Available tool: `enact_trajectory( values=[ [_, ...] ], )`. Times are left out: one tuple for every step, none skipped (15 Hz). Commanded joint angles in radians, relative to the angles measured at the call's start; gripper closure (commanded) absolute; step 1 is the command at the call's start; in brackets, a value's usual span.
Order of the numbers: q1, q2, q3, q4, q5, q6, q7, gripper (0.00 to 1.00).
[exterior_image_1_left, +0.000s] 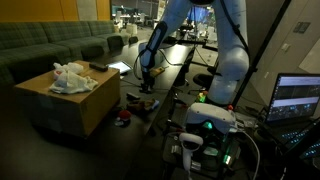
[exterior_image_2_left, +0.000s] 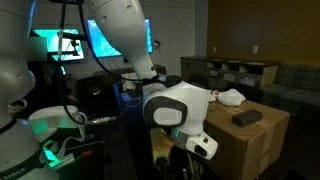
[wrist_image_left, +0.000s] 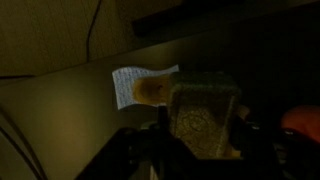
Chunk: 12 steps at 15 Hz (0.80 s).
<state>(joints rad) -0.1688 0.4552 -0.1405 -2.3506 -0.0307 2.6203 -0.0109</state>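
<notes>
Wrist view is showing me the tool (wrist_image_left: 205, 140) coming in from the bottom edge, and a yellow block (wrist_image_left: 205, 108) is sitting between its jaws. The jaws are standing about half closed, one on each side of the block, and they are gripping it, as far as I can see in this dim light. The surface of the block is looking rough and speckled, but I cannot tell what material it is.

The block is hanging over a dark surface (wrist_image_left: 60, 115); I cannot tell if this is a counter or the floor. A white paper slip (wrist_image_left: 135, 85) with lines of writing is lying on that surface, just behind the block and partly covered by it. A thin cable (wrist_image_left: 93, 35) is running across the top left, and something orange (wrist_image_left: 302, 120) is showing at the right edge, too blurred to name.

In an exterior view I am seeing the tool (exterior_image_1_left: 146, 78) pointing down, low and near a cardboard box (exterior_image_1_left: 65, 100). A white cloth (exterior_image_1_left: 70, 78) and a black object (exterior_image_1_left: 98, 67) are lying on top of the box. Some red things (exterior_image_1_left: 125, 117) are lying on the dark surface near the box, and a green sofa (exterior_image_1_left: 50, 45) is standing behind it.
</notes>
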Motion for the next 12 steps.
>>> enact_trajectory(
  values=[
    [-0.034,0.132,-0.011,0.103,0.057,0.004,0.037,0.69],
    [-0.039,0.159,-0.016,0.126,0.065,-0.002,0.051,0.69],
    [-0.049,0.186,-0.017,0.147,0.074,-0.001,0.056,0.69],
    [-0.05,0.212,-0.024,0.17,0.079,-0.003,0.073,0.69],
    [-0.051,0.232,-0.031,0.19,0.083,-0.005,0.091,0.69],
    [-0.053,0.256,-0.036,0.212,0.09,0.0,0.11,0.69],
    [-0.047,0.274,-0.049,0.231,0.089,0.003,0.137,0.69],
    [-0.046,0.292,-0.054,0.251,0.094,0.006,0.159,0.69],
    [-0.039,0.306,-0.066,0.269,0.097,0.012,0.19,0.69],
    [-0.038,0.318,-0.073,0.287,0.105,0.016,0.221,0.69],
    [-0.03,0.332,-0.087,0.304,0.11,0.027,0.256,0.69],
    [-0.023,0.342,-0.101,0.322,0.116,0.03,0.292,0.69]
  ],
)
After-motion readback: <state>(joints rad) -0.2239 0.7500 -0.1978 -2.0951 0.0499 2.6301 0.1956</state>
